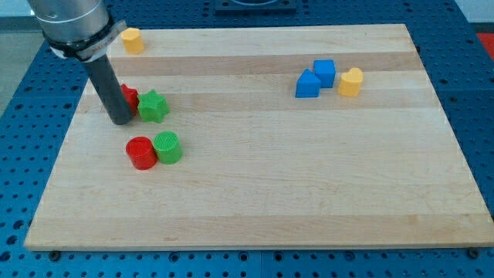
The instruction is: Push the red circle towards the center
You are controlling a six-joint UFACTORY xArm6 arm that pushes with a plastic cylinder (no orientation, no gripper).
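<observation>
Clearly the wooden board leaves a wide bare run toward its middle, so the push wants to start from the view's left of the red circle and drive it rightward and slightly up. There is no claw to open or close, only a rod; my tip rests on the board above and a little left of the red circle, apart from it, right beside a red block it partly hides. I judge the green circle the main obstacle: it touches the red circle's right side, straight in the path, and would be shoved along. A green star sits just right of my tip. Two blue blocks and a yellow block lie well apart at the upper right; another yellow block sits top left.
</observation>
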